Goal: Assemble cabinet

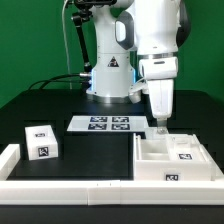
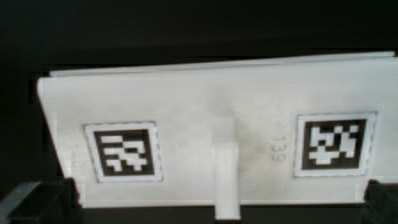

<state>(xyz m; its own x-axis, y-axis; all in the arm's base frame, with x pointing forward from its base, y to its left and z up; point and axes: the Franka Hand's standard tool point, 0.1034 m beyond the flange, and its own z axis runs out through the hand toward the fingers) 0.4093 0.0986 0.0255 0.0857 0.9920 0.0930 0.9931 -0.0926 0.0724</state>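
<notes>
Cabinet shell (image 1: 176, 158) sits on the black table (image 1: 40, 112) at the exterior view's right, just inside the low white rail (image 1: 70, 186) along the front edge. It is white, lies with its open side up, and carries square tags on its faces.

The gripper (image 1: 159, 127) hangs straight down at the middle of the shell's far edge. Its tip is about level with the rim, and contact cannot be told from there. In the wrist view the gripper (image 2: 210, 208) is spread wide: its dark fingers (image 2: 32, 203) stand far apart, with a tagged white face of the shell and a thin rib (image 2: 224, 185) between them. Nothing is clasped.

A small drawer block (image 1: 42, 142) rests well apart, at the exterior view's left. The marker board (image 1: 103, 123) lies flat near the arm's base.
</notes>
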